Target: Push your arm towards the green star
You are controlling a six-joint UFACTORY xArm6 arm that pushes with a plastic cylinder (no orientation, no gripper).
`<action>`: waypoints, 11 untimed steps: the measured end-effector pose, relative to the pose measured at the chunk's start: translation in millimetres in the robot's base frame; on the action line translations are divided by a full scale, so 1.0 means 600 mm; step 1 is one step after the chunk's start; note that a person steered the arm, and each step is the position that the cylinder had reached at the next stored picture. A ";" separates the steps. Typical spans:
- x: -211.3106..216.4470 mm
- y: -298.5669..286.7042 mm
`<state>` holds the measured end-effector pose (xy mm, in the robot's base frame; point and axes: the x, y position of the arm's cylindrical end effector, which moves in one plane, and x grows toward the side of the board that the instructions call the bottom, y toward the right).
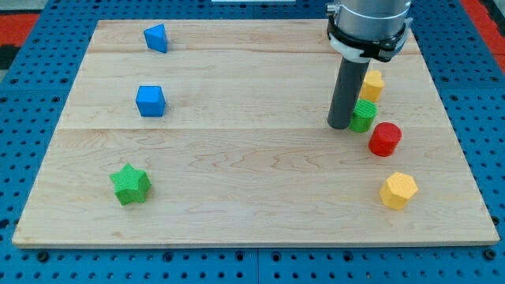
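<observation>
The green star (130,184) lies on the wooden board near the view's bottom left. My tip (341,125) rests on the board at the view's right, far from the star. It stands just left of a small green block (364,116), touching or nearly touching it. The rod rises from the tip to the arm's head at the view's top.
A blue cube (150,101) and a blue angular block (156,37) lie at the view's left. A yellow block (372,84), a red cylinder (385,139) and a yellow hexagon (398,190) lie at the right. The wooden board (237,158) sits on a blue pegboard.
</observation>
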<state>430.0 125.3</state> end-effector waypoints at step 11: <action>0.219 -0.563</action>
